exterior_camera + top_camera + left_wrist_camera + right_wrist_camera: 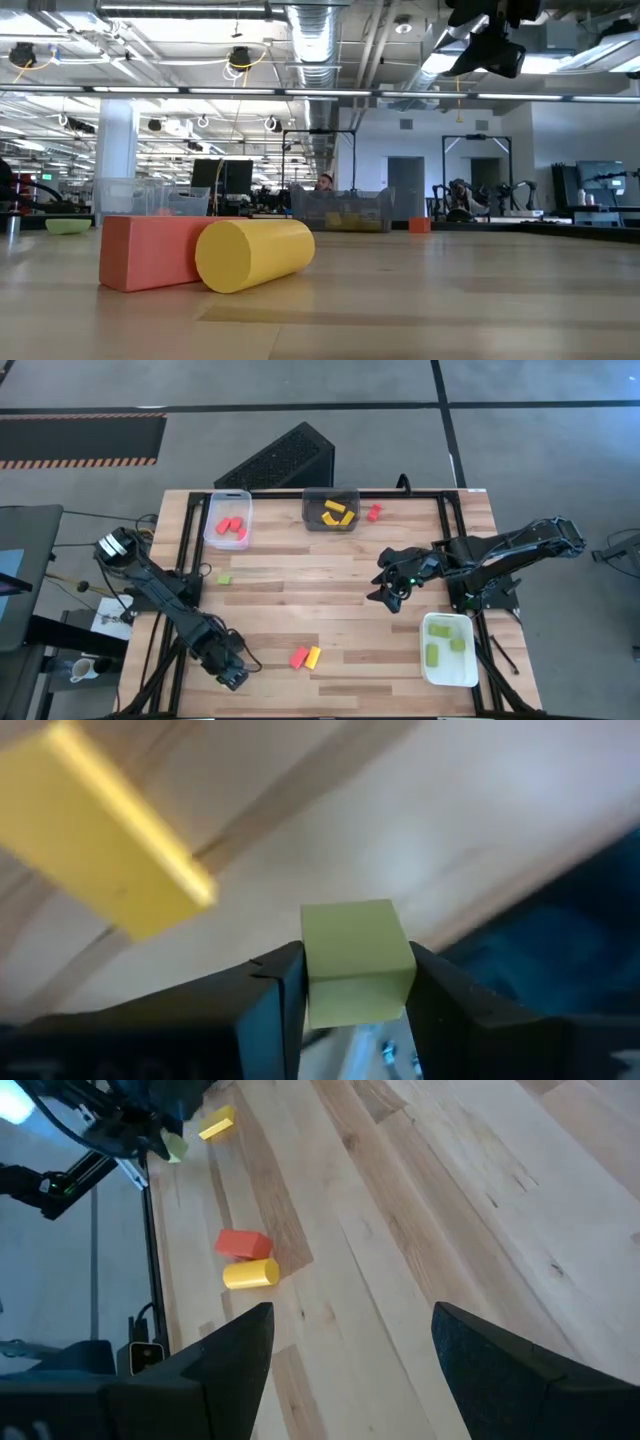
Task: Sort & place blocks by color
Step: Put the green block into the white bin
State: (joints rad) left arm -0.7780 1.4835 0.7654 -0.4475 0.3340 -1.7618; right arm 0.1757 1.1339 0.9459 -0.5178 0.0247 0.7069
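Spanning most of the high view, the wooden table (330,600) carries everything.

White tray (449,650), lower right of the high view: three light green blocks (446,641) inside.
Clear tray (228,520), upper left: red blocks (233,527) inside.
Dark grey tray (331,509), top centre: yellow blocks (337,513) inside; a lone red block (373,512) lies on the table just right of it.

Right end effector (385,582), centre right of the high view, raised above the table: fingers spread wide, nothing between them.
Left end effector (232,672), lower left: closed on a light green block (357,970), seen clamped between both fingers in the left wrist view.

Loose on the table: red block (298,657) touching a yellow cylinder (313,656), lower centre; another light green block (225,578) at left, well apart from those.

No readable writing or labels visible.
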